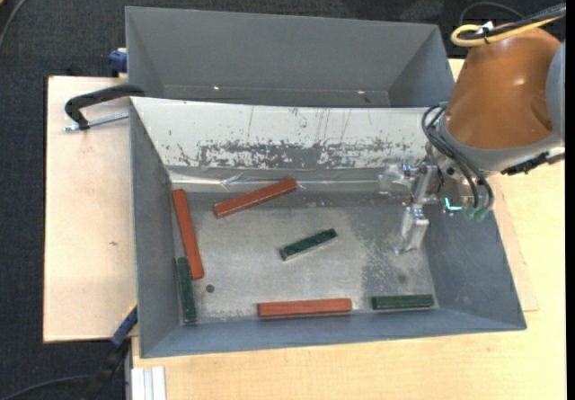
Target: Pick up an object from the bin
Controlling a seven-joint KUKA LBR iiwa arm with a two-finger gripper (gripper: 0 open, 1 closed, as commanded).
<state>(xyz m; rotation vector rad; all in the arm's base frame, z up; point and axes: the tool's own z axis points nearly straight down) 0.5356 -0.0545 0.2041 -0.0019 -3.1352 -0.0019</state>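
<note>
Grey sheet metal all round here: the bin (476, 277) has sloped walls, a dull speckled floor, and a far wall that's shinier and badly scuffed, with a band of dark scratch marks across it. Six things lying in it, all the same kind of shape: long thin flat-sided bars with square ends, matte looking. Three are red-brown and three are dark green. The tilted red bar (255, 197) lies at the far left, angled, near the foot of the far wall. The long red bar (187, 232) runs along the left wall, and the corner green bar (186, 290) carries on that line down into the near left corner, their ends meeting. The near red bar (305, 307) lies flat along the near wall. The middle green bar (308, 244) sits on its own in the centre of the floor, a bit askew, well apart from the rest. The gripper (411, 244) reaches in from the right under a glossy orange cover (503, 88) with cables round it, and hangs over bare floor on the right side of the bin; honestly can't tell whether it's open or closed. Closest thing to it is the right green bar (402, 303), lying flat along the near wall in the near right corner, just on the near side of the gripper.
</note>
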